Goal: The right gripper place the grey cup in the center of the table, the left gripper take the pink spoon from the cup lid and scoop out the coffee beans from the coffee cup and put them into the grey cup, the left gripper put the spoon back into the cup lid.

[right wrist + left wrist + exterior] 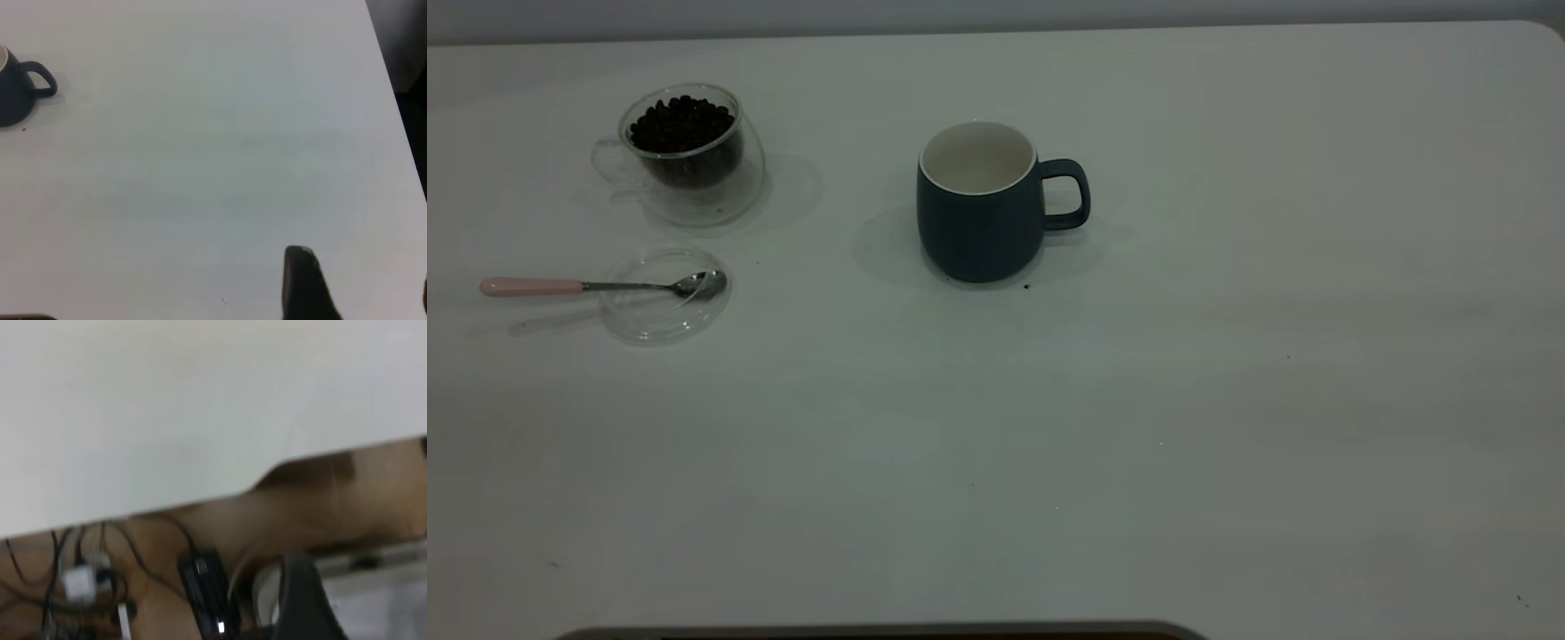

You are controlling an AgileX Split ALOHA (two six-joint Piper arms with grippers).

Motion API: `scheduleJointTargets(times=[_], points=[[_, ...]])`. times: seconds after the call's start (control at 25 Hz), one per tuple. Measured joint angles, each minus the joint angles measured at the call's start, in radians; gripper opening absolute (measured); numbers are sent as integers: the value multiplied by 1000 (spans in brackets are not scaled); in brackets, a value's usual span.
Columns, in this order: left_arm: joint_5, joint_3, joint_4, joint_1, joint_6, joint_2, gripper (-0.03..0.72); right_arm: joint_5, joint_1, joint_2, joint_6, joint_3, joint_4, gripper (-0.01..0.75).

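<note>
The grey cup (pixel 978 222) stands upright near the middle of the table (pixel 1138 400), handle to the right, and is empty inside. The coffee cup (pixel 685 156) at the far left holds coffee beans (pixel 680 124). In front of it, the pink spoon (pixel 587 286) rests with its bowl in the cup lid (pixel 663 316) and its pink handle pointing left. Neither gripper shows in the exterior view. My right gripper (pixel 363 283) hovers open over bare table, far from the grey cup (pixel 13 93). My left gripper (pixel 363 607) is open by the table's edge, holding nothing.
In the left wrist view the table's edge (pixel 200 497) runs across, with cables and a white plug (pixel 80 583) on the floor beyond it. The table's side edge (pixel 393 133) shows in the right wrist view. A dark strip (pixel 871 633) lies at the table's front.
</note>
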Motion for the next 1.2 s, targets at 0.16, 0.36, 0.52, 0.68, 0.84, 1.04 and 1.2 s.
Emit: scheduleJointTargets(times=[0.16,0.36,0.52,0.68,0.84,1.04,1.2], points=[[2,0,-1,0,1,-162,497,0,0,0,0,0,0,452],[22,-1,-3,0,2,-387,497,1,0,0,0,0,0,452],[32,-6,-5,0,3,-393,496,1,0,0,0,0,0,452],[40,-7,-5,0,3,-400,496,1,0,0,0,0,0,452],[41,-7,-5,0,3,-400,496,1,0,0,0,0,0,452],[41,-7,-6,0,3,-400,496,1,0,0,0,0,0,452],[41,-7,-7,0,3,-400,496,1,0,0,0,0,0,452]])
